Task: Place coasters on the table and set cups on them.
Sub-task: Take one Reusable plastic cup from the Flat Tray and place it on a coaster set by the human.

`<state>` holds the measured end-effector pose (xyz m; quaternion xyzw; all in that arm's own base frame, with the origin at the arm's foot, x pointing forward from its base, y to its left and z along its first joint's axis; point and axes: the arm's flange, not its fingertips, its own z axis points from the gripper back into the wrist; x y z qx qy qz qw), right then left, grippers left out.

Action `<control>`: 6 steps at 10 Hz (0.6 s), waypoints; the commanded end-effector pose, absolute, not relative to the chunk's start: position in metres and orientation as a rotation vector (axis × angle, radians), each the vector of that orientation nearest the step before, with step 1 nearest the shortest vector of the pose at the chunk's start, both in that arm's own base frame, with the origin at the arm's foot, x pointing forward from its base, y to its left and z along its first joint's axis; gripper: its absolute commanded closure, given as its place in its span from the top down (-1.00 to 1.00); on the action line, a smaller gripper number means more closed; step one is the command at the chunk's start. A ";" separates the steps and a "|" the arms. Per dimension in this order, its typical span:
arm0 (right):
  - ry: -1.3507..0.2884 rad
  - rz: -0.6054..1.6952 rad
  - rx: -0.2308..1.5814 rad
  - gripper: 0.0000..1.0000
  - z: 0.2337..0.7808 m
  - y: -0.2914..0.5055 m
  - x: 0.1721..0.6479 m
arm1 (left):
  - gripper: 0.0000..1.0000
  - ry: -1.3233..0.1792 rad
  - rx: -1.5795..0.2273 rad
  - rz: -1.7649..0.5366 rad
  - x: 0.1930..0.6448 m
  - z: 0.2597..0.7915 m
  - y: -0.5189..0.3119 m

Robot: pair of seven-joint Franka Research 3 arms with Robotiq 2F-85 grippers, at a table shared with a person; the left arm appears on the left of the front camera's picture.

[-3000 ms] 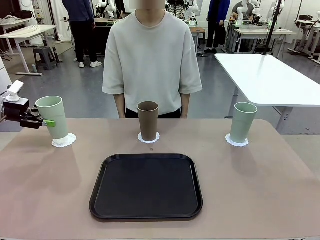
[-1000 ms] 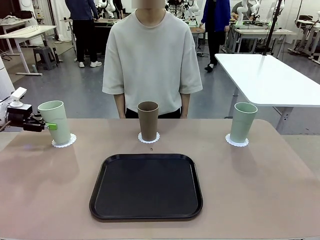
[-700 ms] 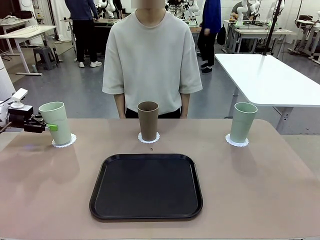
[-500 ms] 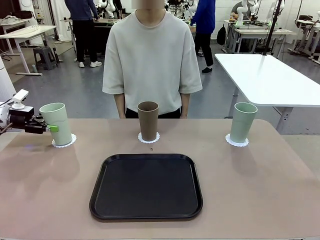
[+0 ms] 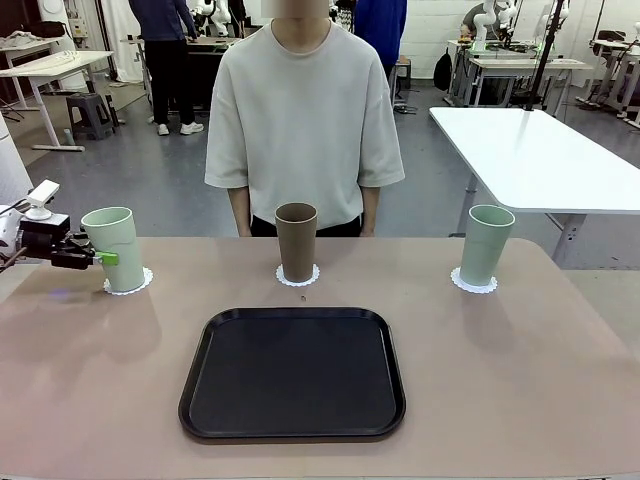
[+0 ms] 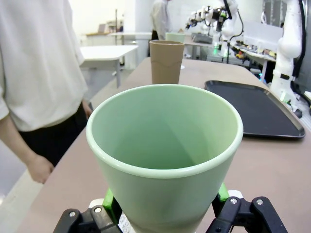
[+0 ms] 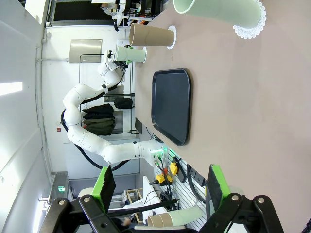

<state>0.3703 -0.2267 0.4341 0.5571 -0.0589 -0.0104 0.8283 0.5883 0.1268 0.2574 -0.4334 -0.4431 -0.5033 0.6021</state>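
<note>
Lowered since earlier, mint cup [image 5: 115, 248] is now sitting on its coaster [image 5: 128, 283] at table's [image 5: 520, 370] left; left gripper [image 5: 101, 257] is clamping it mid-wall (light, rigid, slick); right gripper [image 7: 159, 187] is gaping wide, empty.

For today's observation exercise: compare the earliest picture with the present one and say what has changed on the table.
The left pincer has lowered the left green cup from a tilt until it stands upright on its coaster, the pincer still around it. The brown cup, right green cup and tray stayed put.
</note>
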 end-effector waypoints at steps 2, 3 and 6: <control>-0.128 -0.019 1.189 1.00 0.434 -0.224 0.366 | 1.00 -1.006 -0.961 -1.210 0.589 0.252 0.126; -0.128 -0.019 1.189 1.00 0.434 -0.224 0.366 | 1.00 -1.000 -0.966 -1.211 0.589 0.251 0.126; -0.128 -0.019 1.189 1.00 0.434 -0.224 0.366 | 1.00 -0.988 -0.971 -1.216 0.588 0.252 0.127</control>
